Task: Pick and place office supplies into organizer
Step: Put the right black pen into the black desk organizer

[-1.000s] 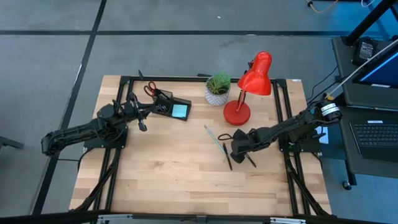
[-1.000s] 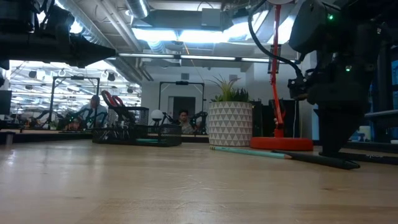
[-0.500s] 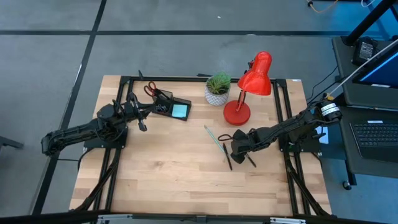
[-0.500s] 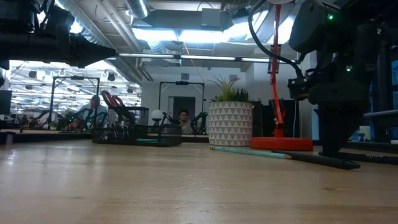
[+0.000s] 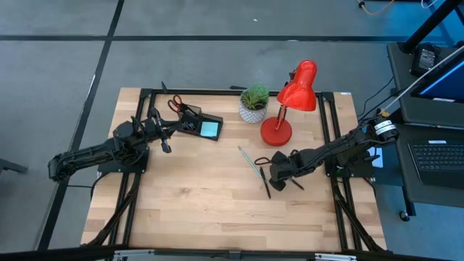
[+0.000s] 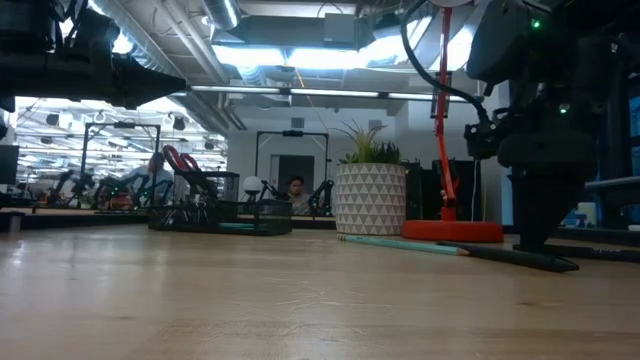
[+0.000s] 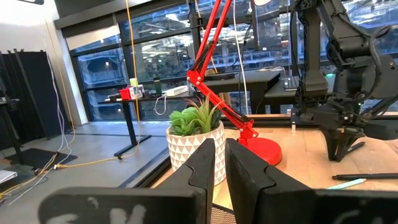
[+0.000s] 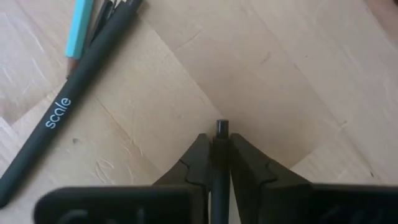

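My right gripper (image 5: 280, 174) is down at the table on its right side, shut on a thin black pen (image 8: 221, 134). A second black pen (image 8: 68, 112), printed "scale", and the teal pencil (image 8: 79, 28) lie flat on the wood just to the left of it (image 5: 264, 181). The black organizer (image 5: 199, 125) stands at the far left; the light-blue notepad (image 5: 209, 130) lies in it and the red-handled scissors (image 5: 175, 104) stick out of it. My left gripper (image 5: 164, 136) waits, shut, beside the organizer. My right gripper pinches the thin black pen between its two fingers (image 8: 199, 158), coming from above and pointing down. The pen's end (image 8: 221, 127) pokes out just past the fingertips. Its other end (image 5: 297, 183) shows beside the gripper, toward the table's right. It is not lifted clear.
The red desk lamp (image 5: 276, 130) and the potted plant (image 5: 253, 104) stand on the far side, between the organizer and my right arm. Bare wood fills the near half of the table (image 5: 203, 210). A black frame runs along the table's edges.
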Robot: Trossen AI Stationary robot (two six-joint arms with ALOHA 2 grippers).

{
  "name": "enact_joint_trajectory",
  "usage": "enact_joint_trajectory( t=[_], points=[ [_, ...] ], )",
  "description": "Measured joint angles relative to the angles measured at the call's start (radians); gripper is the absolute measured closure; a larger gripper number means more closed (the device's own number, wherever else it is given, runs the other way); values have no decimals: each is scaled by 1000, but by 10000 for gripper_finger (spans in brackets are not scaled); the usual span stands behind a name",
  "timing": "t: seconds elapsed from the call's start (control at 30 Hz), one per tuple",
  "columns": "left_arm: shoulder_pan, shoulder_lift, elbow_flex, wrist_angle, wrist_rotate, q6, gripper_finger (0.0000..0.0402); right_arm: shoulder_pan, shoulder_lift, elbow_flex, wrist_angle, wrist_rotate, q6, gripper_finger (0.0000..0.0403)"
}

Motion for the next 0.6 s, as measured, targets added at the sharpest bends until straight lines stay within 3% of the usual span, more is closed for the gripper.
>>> enact_joint_trajectory(
  t=[0.33,0.6],
  points=[
    [0,0,0,0,0,0,370,1,2,11,-1,21,5,361],
    [0,0,0,0,0,0,370,-2,11,134,-6,95,-104,361]
  ],
)
